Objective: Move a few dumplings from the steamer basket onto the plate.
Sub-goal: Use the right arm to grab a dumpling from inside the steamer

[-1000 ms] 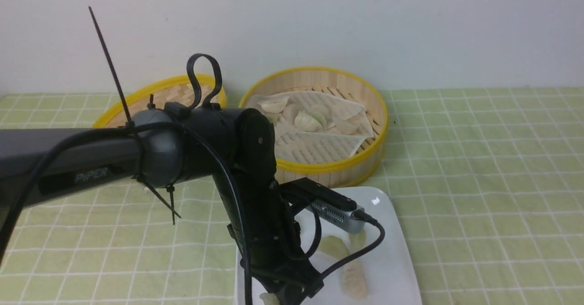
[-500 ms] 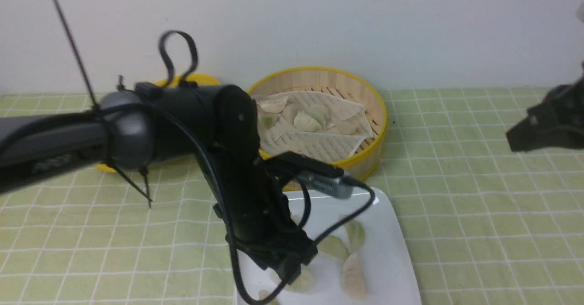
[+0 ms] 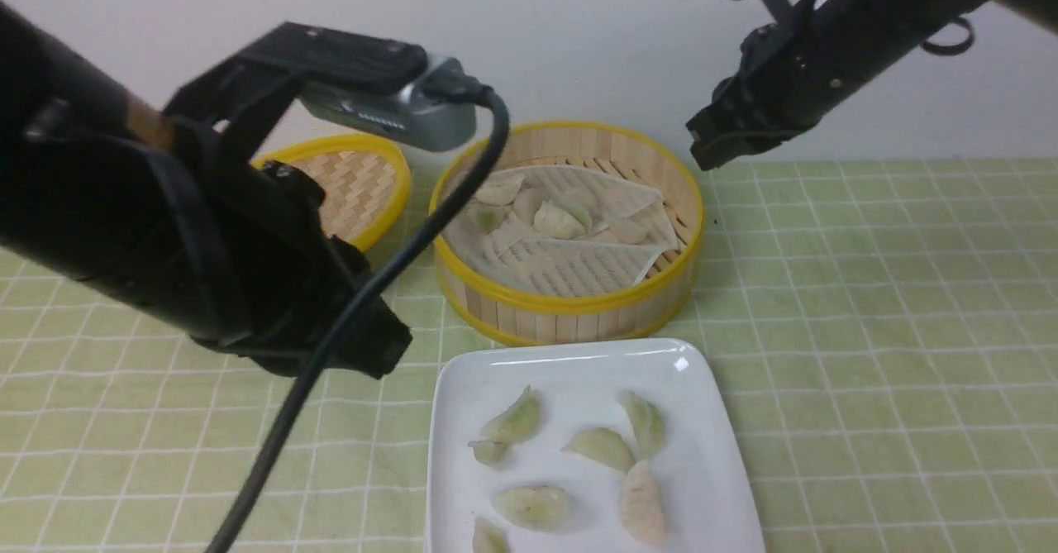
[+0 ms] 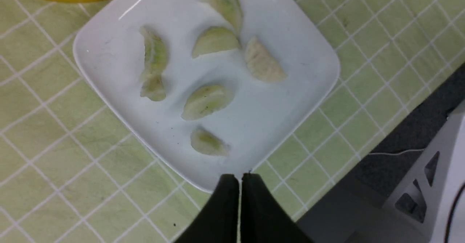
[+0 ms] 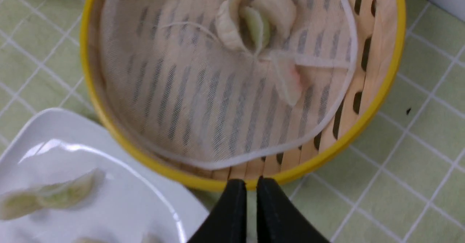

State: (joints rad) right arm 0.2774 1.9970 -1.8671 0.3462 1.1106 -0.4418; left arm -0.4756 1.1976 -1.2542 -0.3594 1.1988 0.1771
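Note:
The steamer basket (image 3: 570, 309) stands at the back centre with several dumplings (image 3: 558, 218) on its white liner. The white plate (image 3: 579, 356) lies in front of it and holds several dumplings (image 3: 519, 419). My left gripper (image 3: 382, 348) is shut and empty, raised to the left of the plate. In the left wrist view it (image 4: 238, 177) hangs over the plate's (image 4: 290, 101) near rim, with the dumplings (image 4: 207, 101) beyond. My right gripper (image 3: 702, 150) is high, to the right of the basket. In the right wrist view it (image 5: 247, 182) is shut and empty above the basket's rim (image 5: 385, 79), with dumplings (image 5: 254, 25) inside.
The shallow woven lid (image 3: 355, 181) lies left of the basket, partly behind my left arm. A green checked cloth (image 3: 868, 330) covers the table. The table's front edge, dark floor and a white stand (image 4: 436, 170) show in the left wrist view.
My left arm has lifted off the plate and swung up to the left, uncovering the dumplings there. My right arm has come in from the right and down a little beside the basket.

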